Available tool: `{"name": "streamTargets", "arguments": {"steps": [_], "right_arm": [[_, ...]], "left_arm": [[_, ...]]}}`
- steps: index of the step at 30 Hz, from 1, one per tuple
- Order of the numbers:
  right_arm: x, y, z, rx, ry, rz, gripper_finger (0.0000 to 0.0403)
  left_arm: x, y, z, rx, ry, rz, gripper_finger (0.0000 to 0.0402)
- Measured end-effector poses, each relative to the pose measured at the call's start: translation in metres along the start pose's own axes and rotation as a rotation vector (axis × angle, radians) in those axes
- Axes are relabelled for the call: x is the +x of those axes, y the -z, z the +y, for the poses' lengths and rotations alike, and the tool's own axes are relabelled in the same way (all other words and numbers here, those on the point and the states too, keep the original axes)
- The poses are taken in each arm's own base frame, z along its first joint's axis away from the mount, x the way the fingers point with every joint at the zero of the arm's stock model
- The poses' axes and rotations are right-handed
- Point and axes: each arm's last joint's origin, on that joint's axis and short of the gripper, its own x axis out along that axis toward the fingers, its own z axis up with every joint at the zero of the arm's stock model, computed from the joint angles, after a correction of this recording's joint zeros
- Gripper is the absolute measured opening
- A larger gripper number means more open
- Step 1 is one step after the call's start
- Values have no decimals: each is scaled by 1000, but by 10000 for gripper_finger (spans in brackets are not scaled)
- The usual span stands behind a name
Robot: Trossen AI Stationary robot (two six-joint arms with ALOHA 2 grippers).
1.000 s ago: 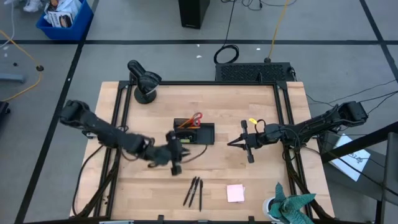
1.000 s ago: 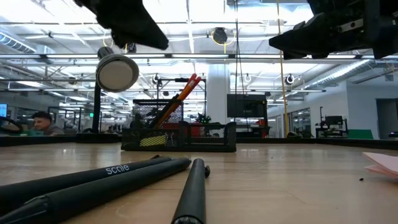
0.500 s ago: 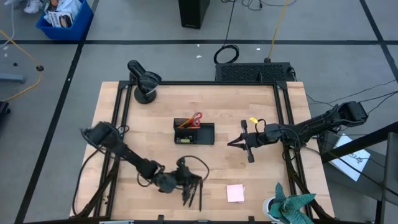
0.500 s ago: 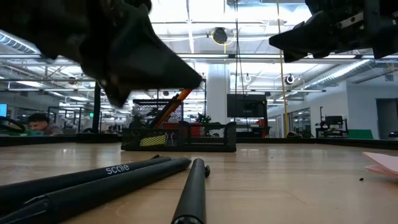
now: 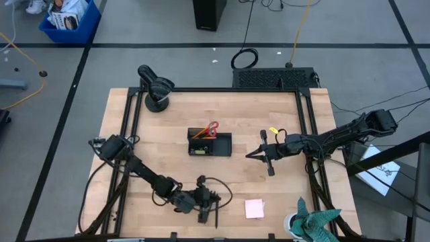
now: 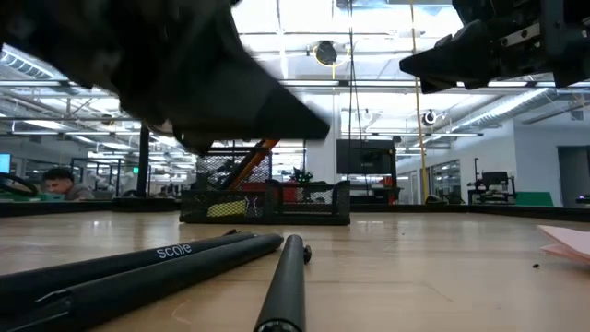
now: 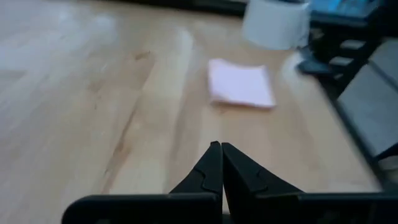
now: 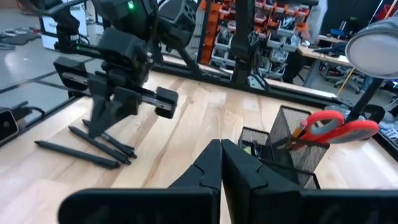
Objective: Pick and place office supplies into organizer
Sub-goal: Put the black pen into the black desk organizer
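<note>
While the right gripper (image 5: 259, 154) waits clenched near the organizer (image 5: 209, 144), the left gripper (image 5: 203, 205), pinched shut and empty, hovers directly over the pens (image 5: 215, 215), which lie lengthwise toward the table's front edge.

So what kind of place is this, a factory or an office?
More likely a robotics lab or workshop. Two robot arms work at a wooden table standing on a concrete floor marked with tape lines, cables trail across that floor, and behind the table are parts shelves with orange bins and long rows of ceiling lights.
</note>
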Motion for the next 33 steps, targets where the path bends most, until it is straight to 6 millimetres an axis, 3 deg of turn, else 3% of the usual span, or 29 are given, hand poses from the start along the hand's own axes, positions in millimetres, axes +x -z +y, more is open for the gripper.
{"name": "streamTargets", "arguments": {"steps": [5, 9, 18, 33], "right_arm": [[0, 0, 0, 0, 1, 1, 0], [0, 0, 0, 10, 10, 1, 0], [-1, -1, -6, 112, 186, 2, 0], [-1, -5, -6, 119, 193, -40, 0]], "left_arm": [[12, -15, 25, -124, -67, -32, 10], [17, -13, 38, -199, -108, 6, 14], [13, -3, 36, -166, -141, 85, 10], [16, 0, 46, -138, -175, 135, 4]]}}
